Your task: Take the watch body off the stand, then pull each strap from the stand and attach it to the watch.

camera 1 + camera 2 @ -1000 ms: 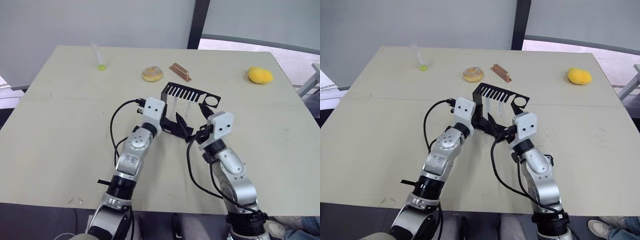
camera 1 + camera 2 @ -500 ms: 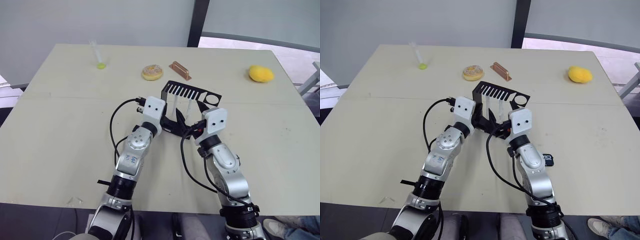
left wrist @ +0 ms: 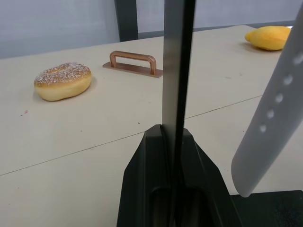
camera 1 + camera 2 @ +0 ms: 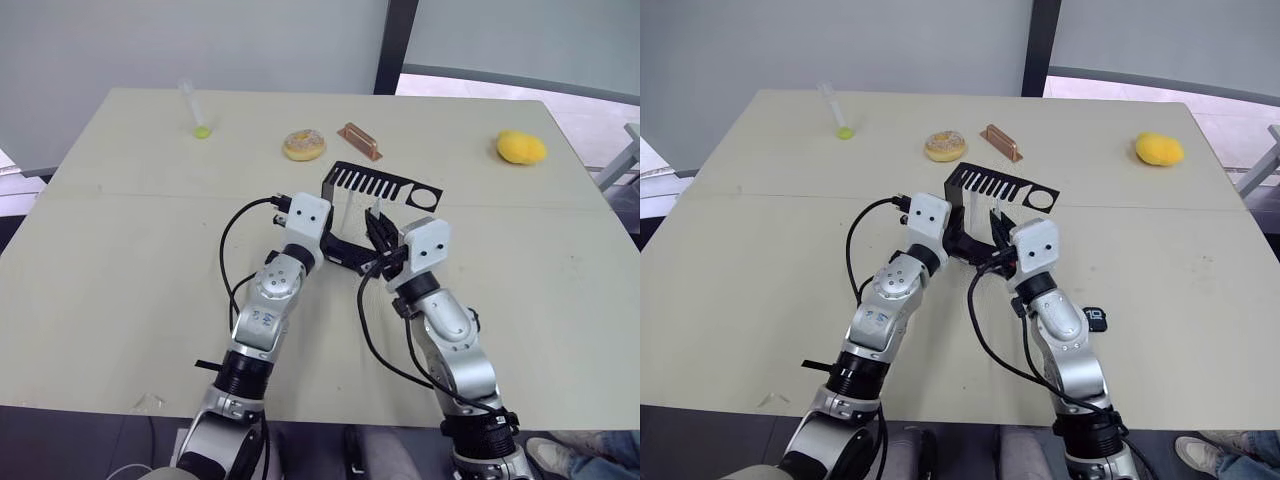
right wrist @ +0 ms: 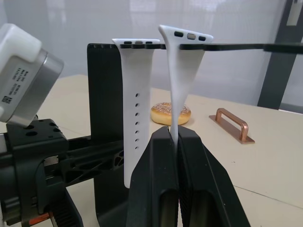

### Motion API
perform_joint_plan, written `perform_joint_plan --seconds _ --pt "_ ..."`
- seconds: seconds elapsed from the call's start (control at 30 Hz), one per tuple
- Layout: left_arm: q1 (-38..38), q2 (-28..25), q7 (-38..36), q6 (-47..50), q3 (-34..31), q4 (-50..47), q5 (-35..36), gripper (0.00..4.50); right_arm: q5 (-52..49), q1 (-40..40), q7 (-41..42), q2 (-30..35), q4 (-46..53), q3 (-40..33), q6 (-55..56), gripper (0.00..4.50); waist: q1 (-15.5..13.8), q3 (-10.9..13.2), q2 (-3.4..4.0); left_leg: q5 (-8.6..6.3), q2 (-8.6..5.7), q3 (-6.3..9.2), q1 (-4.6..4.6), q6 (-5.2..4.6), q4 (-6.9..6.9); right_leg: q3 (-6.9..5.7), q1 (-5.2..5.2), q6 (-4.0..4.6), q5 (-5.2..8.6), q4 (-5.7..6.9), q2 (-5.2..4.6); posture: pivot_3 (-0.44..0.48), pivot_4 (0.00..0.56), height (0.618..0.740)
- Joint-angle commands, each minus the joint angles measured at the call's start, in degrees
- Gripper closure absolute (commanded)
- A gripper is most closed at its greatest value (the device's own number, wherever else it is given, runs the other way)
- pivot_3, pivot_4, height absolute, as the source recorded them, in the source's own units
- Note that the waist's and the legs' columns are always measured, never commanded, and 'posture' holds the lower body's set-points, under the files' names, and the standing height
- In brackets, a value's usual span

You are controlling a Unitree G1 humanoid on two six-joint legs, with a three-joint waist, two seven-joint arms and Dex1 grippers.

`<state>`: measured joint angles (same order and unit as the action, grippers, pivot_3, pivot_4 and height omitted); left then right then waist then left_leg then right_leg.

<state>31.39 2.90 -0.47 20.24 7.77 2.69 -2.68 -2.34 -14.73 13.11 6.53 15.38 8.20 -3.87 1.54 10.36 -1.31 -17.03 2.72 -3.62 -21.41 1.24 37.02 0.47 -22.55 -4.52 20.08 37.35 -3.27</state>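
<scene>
Two thin white flexible straps [image 5: 137,101] are hanging from the black bent-metal stand [image 4: 1002,187]; we are pinching one in the right gripper [image 5: 173,137] (left gripper [image 3: 174,135] clamping the upright), so pull straight back towards us.

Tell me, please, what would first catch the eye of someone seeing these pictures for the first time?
Mid-table, both arms meet at the black stand: the left gripper is clamped on its upright, while the right gripper pinches one of the two white straps hanging from the top plate. The watch body lies on the table beside the right arm. Along the far edge sit a donut and a yellow fruit.
</scene>
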Motion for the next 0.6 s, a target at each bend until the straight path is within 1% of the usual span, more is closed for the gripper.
perform_joint_plan --seconds 0.03,0.17,0.43,0.6 --pt "1.5 0.8 1.9 -0.6 -0.7 -1.8 -1.0 4.50 3.6 -0.5 0.9 2.0 3.3 1.4 5.4 4.46 0.0 0.0 0.00 0.00 0.00 0.00 0.00 0.00 0.00 0.00 0.00 0.00 0.00 0.00 0.00 0.000 0.150 0.740" --pt "1.8 1.1 2.9 -0.5 -0.9 -2.0 -1.1 4.50 6.3 0.2 0.8 4.1 3.0 1.9 8.7 4.46 0.0 0.0 0.00 0.00 0.00 -0.01 0.00 0.01 0.00 0.01 0.00 0.00 0.00 0.00 0.01 0.000 0.150 0.740" --pt "2.1 0.8 3.7 -1.0 -1.4 -1.8 -1.3 4.50 6.1 5.4 2.4 8.8 5.6 0.4 12.6 4.46 0.0 0.0 0.00 0.00 0.00 -0.03 0.00 0.00 0.01 0.03 0.01 0.00 0.00 -0.03 0.01 0.000 0.150 0.740" --pt "2.3 0.9 3.0 -0.8 -1.5 -1.3 -0.8 4.50 5.0 6.3 2.1 8.8 5.5 -0.6 11.9 4.46 0.0 0.0 0.00 0.01 0.01 -0.05 0.02 0.02 0.00 0.04 0.00 0.00 0.00 -0.02 0.04 0.000 0.150 0.740"
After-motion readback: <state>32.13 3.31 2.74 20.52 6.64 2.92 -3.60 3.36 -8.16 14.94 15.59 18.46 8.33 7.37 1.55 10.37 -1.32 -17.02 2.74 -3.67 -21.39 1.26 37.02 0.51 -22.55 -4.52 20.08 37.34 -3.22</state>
